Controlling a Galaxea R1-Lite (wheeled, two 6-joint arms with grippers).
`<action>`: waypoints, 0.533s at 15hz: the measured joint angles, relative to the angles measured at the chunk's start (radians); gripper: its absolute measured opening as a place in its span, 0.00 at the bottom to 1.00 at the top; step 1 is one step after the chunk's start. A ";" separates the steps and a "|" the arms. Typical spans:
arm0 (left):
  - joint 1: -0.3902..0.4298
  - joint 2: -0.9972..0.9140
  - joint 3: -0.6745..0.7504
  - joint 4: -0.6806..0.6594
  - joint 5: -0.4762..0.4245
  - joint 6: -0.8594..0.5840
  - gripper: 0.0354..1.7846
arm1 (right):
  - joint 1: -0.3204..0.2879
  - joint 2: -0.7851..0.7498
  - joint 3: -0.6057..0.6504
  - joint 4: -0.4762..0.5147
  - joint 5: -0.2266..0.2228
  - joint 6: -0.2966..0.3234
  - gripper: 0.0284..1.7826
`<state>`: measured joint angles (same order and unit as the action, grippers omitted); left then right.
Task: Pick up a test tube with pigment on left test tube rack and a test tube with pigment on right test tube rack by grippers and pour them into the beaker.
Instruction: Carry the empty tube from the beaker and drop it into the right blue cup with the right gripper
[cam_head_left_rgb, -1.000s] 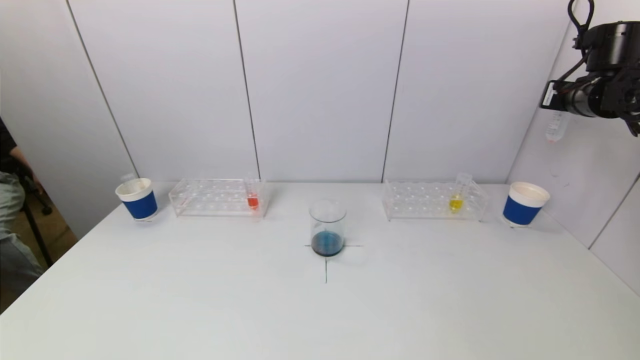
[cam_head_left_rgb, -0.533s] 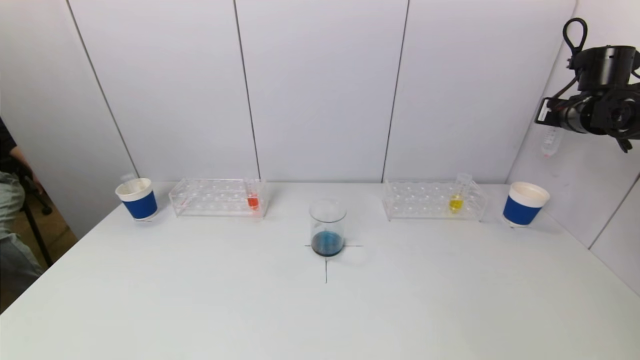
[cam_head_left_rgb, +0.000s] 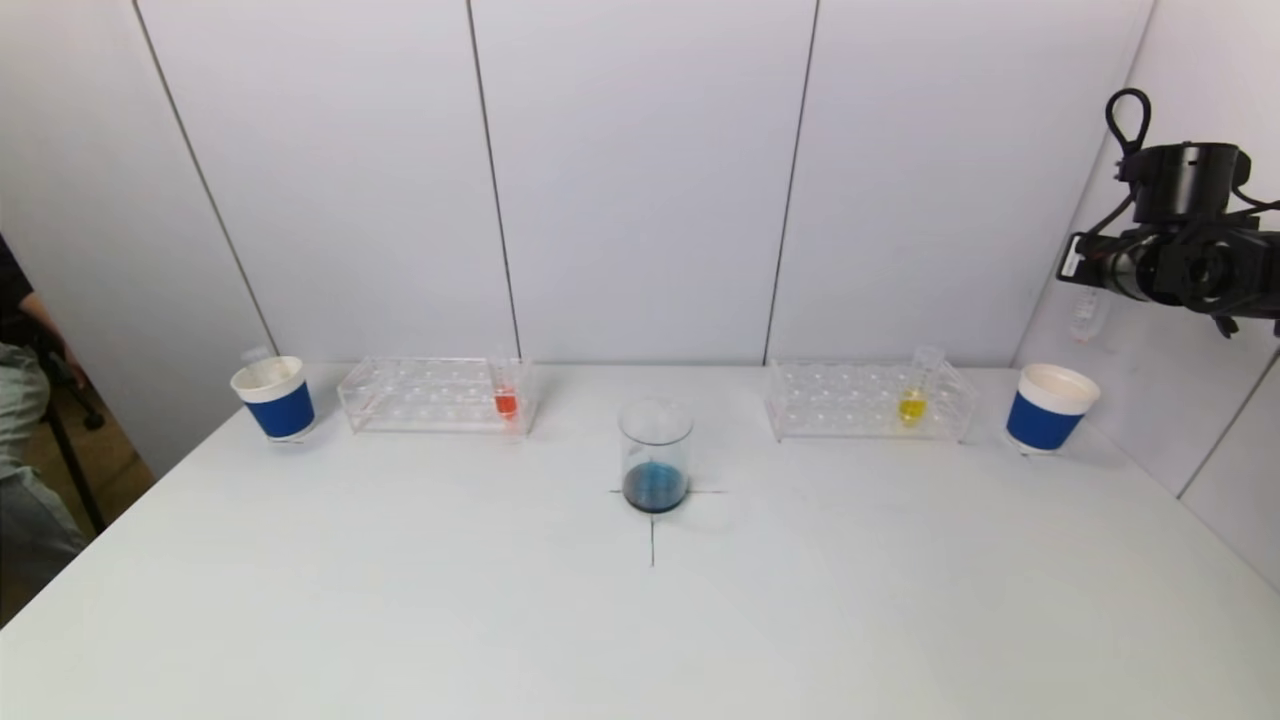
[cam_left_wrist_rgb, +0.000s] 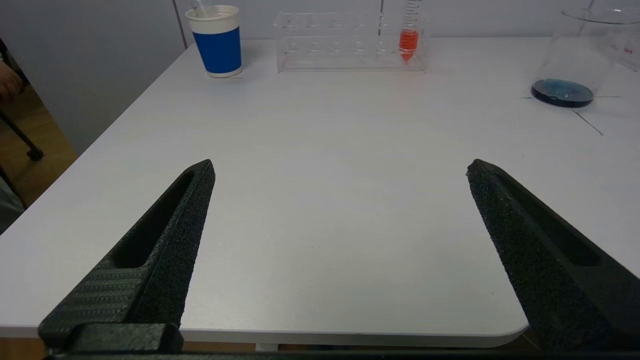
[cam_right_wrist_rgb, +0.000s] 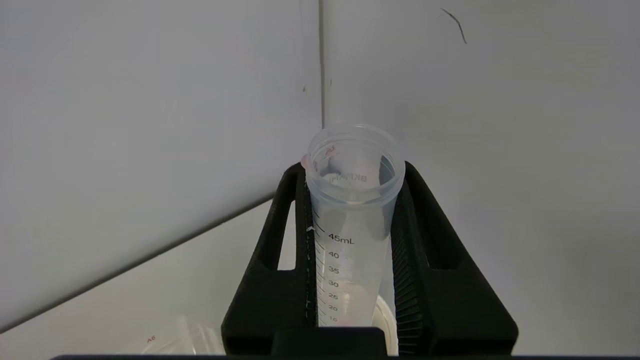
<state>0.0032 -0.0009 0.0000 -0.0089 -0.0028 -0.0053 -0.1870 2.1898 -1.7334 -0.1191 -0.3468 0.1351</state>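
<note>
Right gripper (cam_right_wrist_rgb: 350, 210) clamps an empty-looking tube (cam_right_wrist_rgb: 350, 225) high above the right cup (cam_head_left_rgb: 1050, 408); left gripper (cam_left_wrist_rgb: 340, 170) gapes, holding nothing; a loosened hold could drop the tube.

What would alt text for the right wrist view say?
The right tool is shut on an empty clear graduated tube, its open mouth facing the camera, against pale wall panels.

Clear test tube (cam_right_wrist_rgb: 350, 225) graduations "45mL, 40, 35, 30, 25, 20", mirrored brand lettering unreadable
</note>
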 joint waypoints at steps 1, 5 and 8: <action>0.000 0.000 0.000 0.000 0.000 0.000 0.99 | -0.001 0.009 0.007 -0.018 0.000 -0.001 0.26; 0.000 0.000 0.000 0.000 0.000 0.000 0.99 | -0.002 0.048 0.029 -0.057 -0.001 0.001 0.26; 0.000 0.000 0.000 0.000 0.000 0.000 0.99 | -0.006 0.073 0.034 -0.061 0.000 0.007 0.26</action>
<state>0.0036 -0.0009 0.0000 -0.0089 -0.0028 -0.0057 -0.1928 2.2623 -1.6991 -0.1804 -0.3464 0.1417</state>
